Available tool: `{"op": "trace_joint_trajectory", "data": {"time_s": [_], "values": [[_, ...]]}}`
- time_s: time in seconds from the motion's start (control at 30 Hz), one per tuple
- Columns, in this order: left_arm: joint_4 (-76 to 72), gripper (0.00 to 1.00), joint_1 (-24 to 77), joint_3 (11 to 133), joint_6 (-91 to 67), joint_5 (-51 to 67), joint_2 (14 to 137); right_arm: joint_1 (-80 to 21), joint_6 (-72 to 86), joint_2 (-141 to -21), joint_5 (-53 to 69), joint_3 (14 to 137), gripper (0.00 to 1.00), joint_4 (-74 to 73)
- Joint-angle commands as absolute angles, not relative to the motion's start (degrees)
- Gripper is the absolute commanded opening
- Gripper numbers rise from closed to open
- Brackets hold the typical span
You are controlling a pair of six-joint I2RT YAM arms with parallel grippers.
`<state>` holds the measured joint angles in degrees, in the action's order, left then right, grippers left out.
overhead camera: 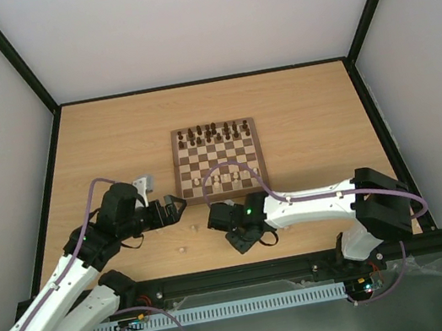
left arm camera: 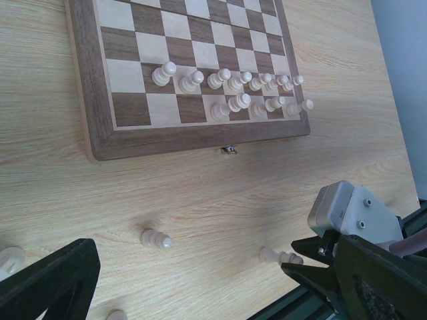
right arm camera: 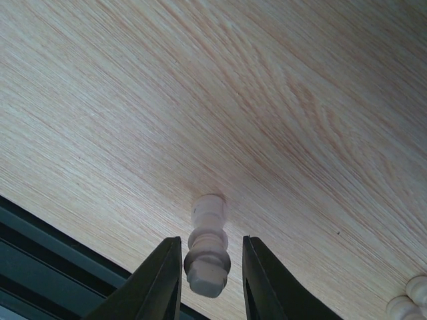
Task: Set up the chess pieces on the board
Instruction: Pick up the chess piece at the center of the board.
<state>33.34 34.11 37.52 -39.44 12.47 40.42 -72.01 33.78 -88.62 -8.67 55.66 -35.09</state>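
the square wooden chessboard with dark brown and cream checks and a brown border lies in the middle of the light wooden table, its small metal latch facing the arms. dark brown chess pieces fill the two far rows. most of the small pale beige wooden chess pieces stand on the two near rows, crowded toward the right side of the board in the left wrist view, while the squares at the other end of those rows are bare. a few more pale ones are off the board, on the table near the front edge: one standing upright, another just beside a black finger (two others are only partly in view at the picture's edge). the right gripper is low over the table just in front of the board's near edge, its black fingers narrowly parted on either side of a single pale beige turned-wood piece; a sliver of table shows between that piece and one finger, so the jaws straddle it and do not clamp it. the left gripper is spread wide with nothing between its fingers, over the table to the left of the board's near corner.
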Motion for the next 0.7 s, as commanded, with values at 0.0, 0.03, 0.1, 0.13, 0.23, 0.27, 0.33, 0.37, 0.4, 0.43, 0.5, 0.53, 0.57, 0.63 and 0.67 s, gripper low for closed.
{"op": "trace_joint_trajectory", "data": {"time_s": [0.0, 0.03, 0.1, 0.13, 0.23, 0.27, 0.33, 0.37, 0.4, 0.43, 0.5, 0.53, 0.57, 0.63, 0.67], "values": [[34.08, 0.99, 34.36, 37.03, -39.36, 13.28, 39.88, -72.99, 34.43, -89.04, -9.18, 55.98, 0.26, -38.93], [34.08, 0.99, 34.38, 37.04, -39.44, 13.27, 39.82, -73.1, 34.45, -89.11, -9.15, 55.97, 0.26, -38.96], [34.17, 0.99, 34.43, 37.01, -39.49, 13.27, 39.59, -73.21, 34.54, -89.22, -9.14, 55.94, 0.26, -38.95], [34.14, 0.99, 34.37, 36.97, -39.52, 13.27, 39.47, -73.29, 34.6, -89.29, -9.14, 55.86, 0.26, -39.01], [34.1, 0.99, 34.45, 36.99, -39.47, 13.17, 39.49, -73.38, 34.63, -89.31, -9.28, 55.82, 0.26, -38.98], [34.08, 0.99, 34.46, 36.93, -39.46, 13.18, 39.62, -73.39, 34.61, -89.27, -9.23, 55.82, 0.24, -38.98], [34.09, 0.99, 34.46, 37.01, -39.47, 13.17, 39.79, -73.39, 34.47, -89.42, -9.29, 55.94, 0.18, -39.05], [33.99, 0.99, 34.48, 37.01, -39.47, 13.14, 39.79, -73.38, 34.41, -89.39, -9.46, 56.07, 0.16, -39.13], [33.97, 0.99, 34.5, 37.0, -39.5, 13.12, 39.71, -73.39, 34.39, -89.43, -9.68, 56.19, 0.15, -39.13], [33.91, 0.99, 34.5, 36.94, -39.53, 13.18, 39.71, -73.37, 34.29, -89.48, -9.78, 56.35, 0.14, -39.23], [33.73, 0.99, 34.5, 36.75, -39.54, 13.27, 39.72, -73.39, 34.14, -89.4, -10.85, 57.27, 0.13, -39.93], [33.56, 0.99, 34.46, 36.62, -39.59, 13.27, 39.64, -73.34, 33.97, -89.38, -11.59, 57.92, 0.12, -40.43], [33.34, 0.99, 34.45, 36.53, -39.76, 13.41, 39.64, -73.3, 33.85, -89.27, -12.13, 59.01, 0.12, -40.92], [32.7, 0.99, 34.45, 36.1, -40.1, 13.88, 39.42, -72.9, 33.21, -89.4, -13.08, 61.01, 0.12, -42.37], [32.15, 0.99, 34.46, 35.8, -40.38, 14.17, 39.26, -72.54, 32.76, -89.51, -13.48, 62.31, 0.12, -43.23]]}}
